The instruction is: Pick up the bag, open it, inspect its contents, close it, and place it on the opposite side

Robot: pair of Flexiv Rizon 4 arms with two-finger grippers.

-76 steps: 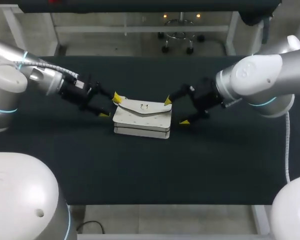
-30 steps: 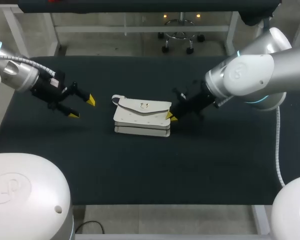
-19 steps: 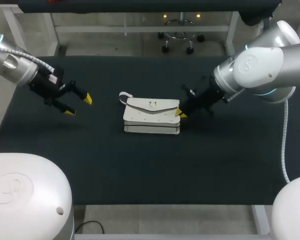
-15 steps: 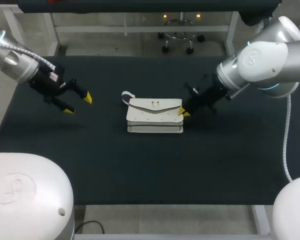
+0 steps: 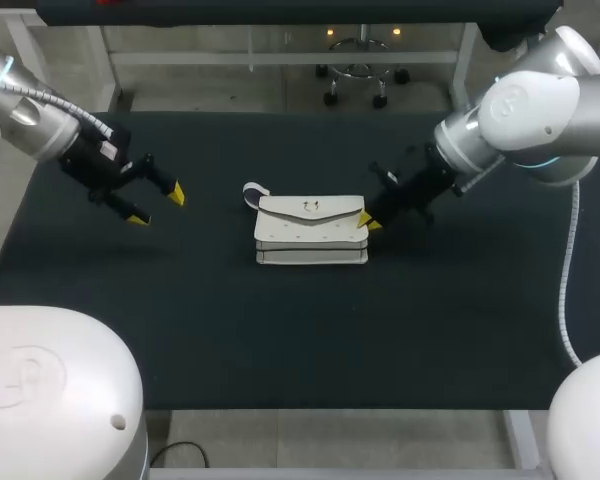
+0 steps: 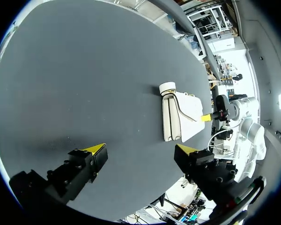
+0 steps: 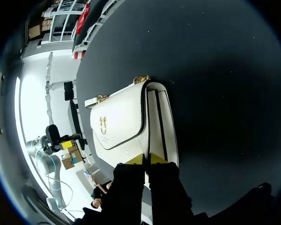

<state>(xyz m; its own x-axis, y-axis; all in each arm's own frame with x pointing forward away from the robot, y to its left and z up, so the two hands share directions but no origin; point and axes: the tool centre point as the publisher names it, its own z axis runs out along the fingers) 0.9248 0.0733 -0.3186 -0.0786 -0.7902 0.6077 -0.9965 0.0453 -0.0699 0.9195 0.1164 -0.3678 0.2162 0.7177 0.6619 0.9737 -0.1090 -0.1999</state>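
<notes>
A white flap bag (image 5: 310, 232) with a gold clasp lies flat at the middle of the dark table. A small strap loop (image 5: 252, 191) sticks out at its left end. My right gripper (image 5: 364, 222) is at the bag's right end, shut on the edge there. In the right wrist view the yellow tips (image 7: 146, 158) are pressed together against the bag (image 7: 122, 126). My left gripper (image 5: 158, 205) hovers open well to the left of the bag and holds nothing. The left wrist view shows the bag (image 6: 180, 115) far ahead of its spread fingers (image 6: 141, 150).
The black table top (image 5: 300, 330) carries nothing besides the bag. Bare cloth stretches along the front, the far right and the far left.
My right gripper has closed at the bag's right end and moved right, and the bag has slid right with it. My left gripper has drawn back to the left.
</notes>
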